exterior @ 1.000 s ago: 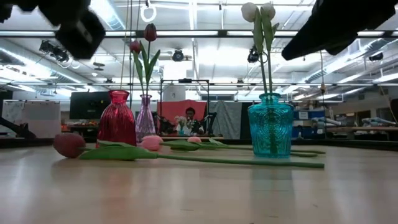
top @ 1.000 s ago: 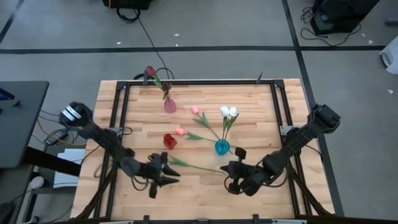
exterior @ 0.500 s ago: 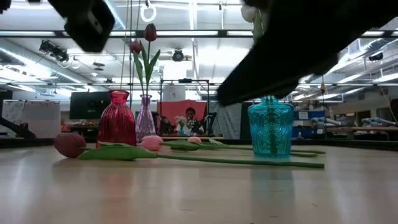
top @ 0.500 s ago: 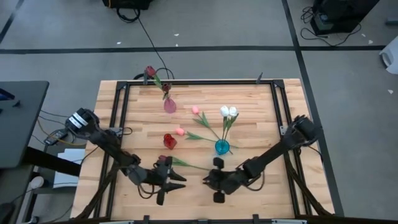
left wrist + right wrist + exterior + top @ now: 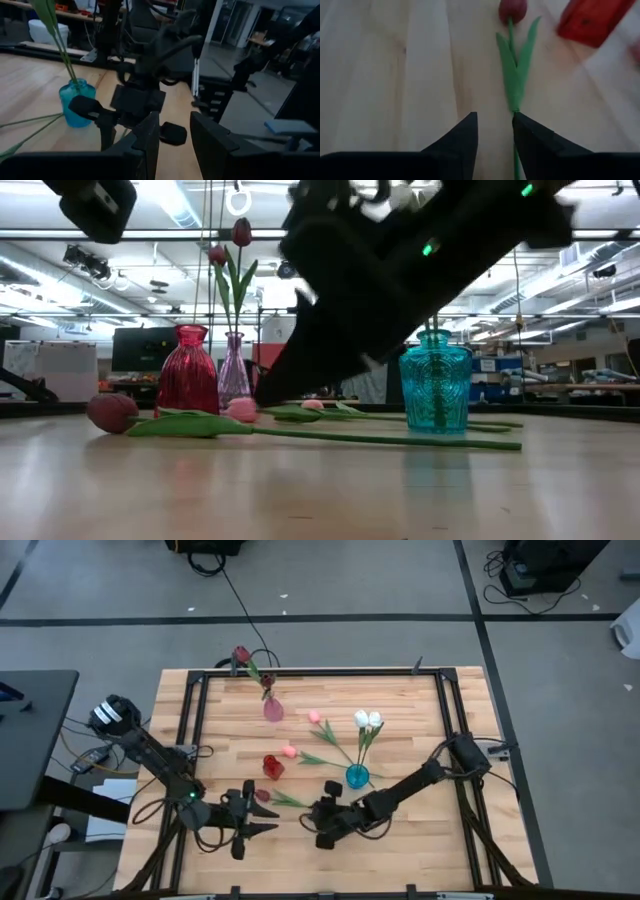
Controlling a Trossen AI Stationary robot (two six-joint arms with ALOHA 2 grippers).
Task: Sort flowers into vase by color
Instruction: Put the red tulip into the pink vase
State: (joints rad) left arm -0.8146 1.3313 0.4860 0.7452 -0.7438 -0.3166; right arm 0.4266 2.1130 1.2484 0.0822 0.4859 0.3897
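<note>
Bench (image 5: 420,830): pale wood planks. Vases: red (image 5: 273,767), translucent pink (image 5: 273,709), ribbed turquoise (image 5: 357,777). Tulips: maroon head (image 5: 512,10) with green stem lying flat; two white heads (image 5: 367,719); pink heads (image 5: 289,751). Both grippers: black.

1. the high view looks straight down on the whole table (image 5: 420,710) and both arms.
2. the low view sits at table-top level, facing level across it into the room; it shares the teal vase (image 5: 435,380) with the high view.
3. the left wrist view faces the right arm and that vase.
4. the right wrist view hangs close over the maroon tulip (image 5: 512,10).
</note>
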